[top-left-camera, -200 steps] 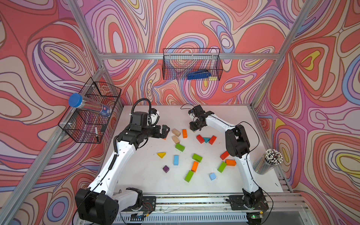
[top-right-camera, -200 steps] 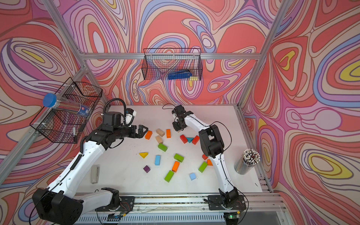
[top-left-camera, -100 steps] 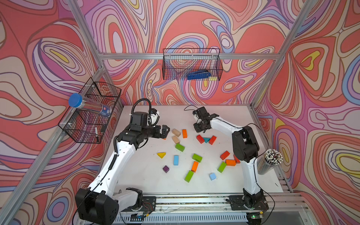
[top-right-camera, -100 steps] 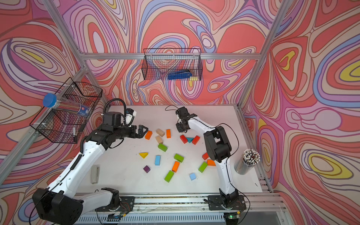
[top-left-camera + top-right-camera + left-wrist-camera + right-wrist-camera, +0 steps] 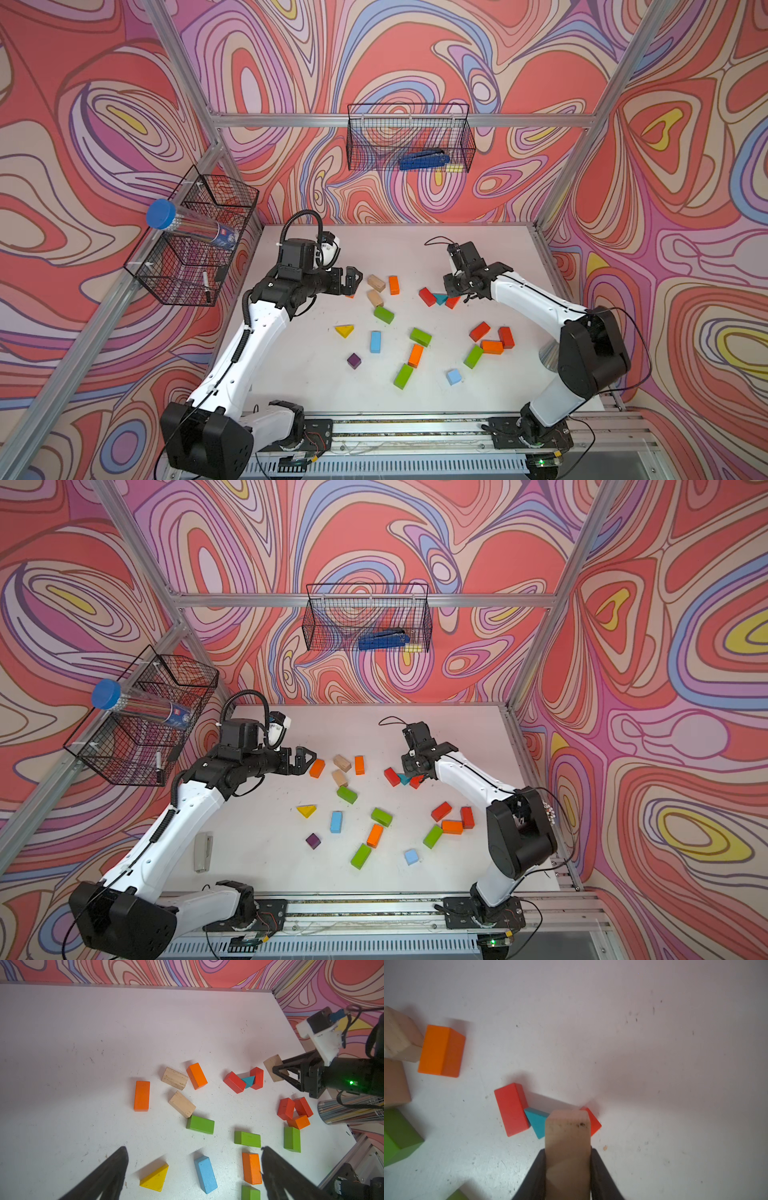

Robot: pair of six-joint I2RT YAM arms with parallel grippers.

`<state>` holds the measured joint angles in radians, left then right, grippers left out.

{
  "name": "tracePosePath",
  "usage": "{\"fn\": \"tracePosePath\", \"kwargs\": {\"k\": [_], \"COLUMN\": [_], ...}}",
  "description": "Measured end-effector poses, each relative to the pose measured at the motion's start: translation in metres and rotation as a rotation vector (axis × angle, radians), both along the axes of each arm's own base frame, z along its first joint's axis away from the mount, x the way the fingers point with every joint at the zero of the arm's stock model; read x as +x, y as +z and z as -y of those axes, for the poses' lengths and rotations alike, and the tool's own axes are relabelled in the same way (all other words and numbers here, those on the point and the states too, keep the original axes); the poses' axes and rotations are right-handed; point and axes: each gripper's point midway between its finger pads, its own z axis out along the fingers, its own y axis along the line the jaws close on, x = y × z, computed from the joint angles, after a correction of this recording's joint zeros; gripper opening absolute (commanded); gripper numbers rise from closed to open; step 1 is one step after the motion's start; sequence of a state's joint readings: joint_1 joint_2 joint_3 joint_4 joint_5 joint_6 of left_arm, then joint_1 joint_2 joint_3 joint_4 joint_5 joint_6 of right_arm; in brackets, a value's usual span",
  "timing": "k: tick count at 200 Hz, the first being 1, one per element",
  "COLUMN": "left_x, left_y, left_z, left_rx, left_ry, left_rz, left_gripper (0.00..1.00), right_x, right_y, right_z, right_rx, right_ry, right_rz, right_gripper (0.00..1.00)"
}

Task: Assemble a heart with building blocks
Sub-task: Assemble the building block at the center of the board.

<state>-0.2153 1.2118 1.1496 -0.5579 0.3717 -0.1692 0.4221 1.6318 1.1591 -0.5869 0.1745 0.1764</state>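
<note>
While the right tool point(image 5: 568, 1154) clamps a plain wooden brick point(image 5: 568, 1130) by its flat sides over the teal triangle point(image 5: 536, 1121) between two red bricks point(image 5: 510, 1108) on the worktop point(image 5: 654, 1064), the left tool point(image 5: 194, 1148) gapes empty; the brick looks light, rigid and smooth-faced.

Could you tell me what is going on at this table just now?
The right pincer grips a plain wooden block right by a teal triangle lying between two red bricks. The left pincer hangs open and empty beside an orange brick. The remaining blocks lie scattered on the white table.
</note>
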Motion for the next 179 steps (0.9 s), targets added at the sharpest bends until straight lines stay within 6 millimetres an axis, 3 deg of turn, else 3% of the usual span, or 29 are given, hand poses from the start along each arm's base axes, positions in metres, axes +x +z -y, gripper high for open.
{"fn": "tracePosePath", "kwargs": {"k": [41,103,130,179], "left_x": [-0.001,-0.001,-0.001,-0.001], "left_y": [0.000,0.000,0.001,0.001], "left_z": [0.001,0.002,0.002,0.003], "left_rx": [-0.007,-0.012,-0.017,-0.019], "left_ry": [-0.006,-0.003,-0.006,-0.007], "left_rz": [-0.002,-0.005,-0.007,-0.008], "left_gripper": [1.00,1.00,1.00,1.00], "right_x": [-0.031,-0.031,-0.029,-0.029], "right_y": [-0.041,-0.060,-0.067,-0.070], "right_z": [0.030,0.044,0.048,0.050], "right_rx": [-0.030,-0.043,-0.042,-0.026], "right_ry": [-0.105,-0.170,-0.189,-0.218], "right_rz": [-0.119,-0.172,-0.182,-0.187], "right_gripper": [0.19,0.22,0.30,0.54]}}
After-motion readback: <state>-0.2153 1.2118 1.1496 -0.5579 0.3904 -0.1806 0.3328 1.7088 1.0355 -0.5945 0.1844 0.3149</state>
